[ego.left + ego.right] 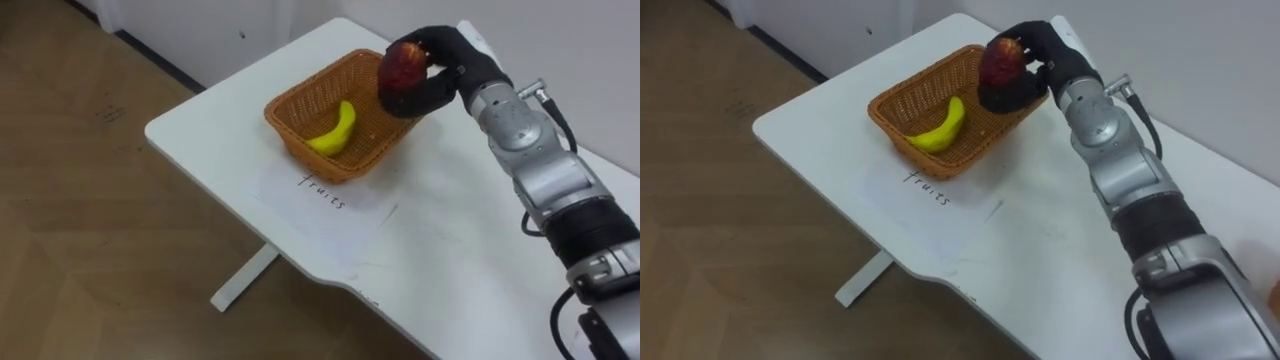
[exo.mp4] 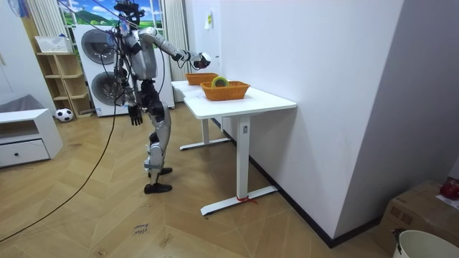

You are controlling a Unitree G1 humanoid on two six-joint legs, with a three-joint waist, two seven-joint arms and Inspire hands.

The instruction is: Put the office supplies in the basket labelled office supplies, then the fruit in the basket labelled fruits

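The right hand (image 1: 445,60) curls round a round red apple (image 1: 400,66), just over the brown woven basket (image 1: 300,105) at the corner of the white counter (image 1: 220,130).

Your right arm comes in from the lower right and stretches out nearly straight across the surface (image 1: 450,250) toward its far edge, with the wrist turned inward. The right robot hand (image 1: 447,60) is raised clear of the surface, its dark fingers and thumb curled round a red apple (image 1: 402,68). In the room view you stand upright at the surface's long side. Your left arm hangs straight down, with the left robot hand (image 2: 135,115) beside the thigh.
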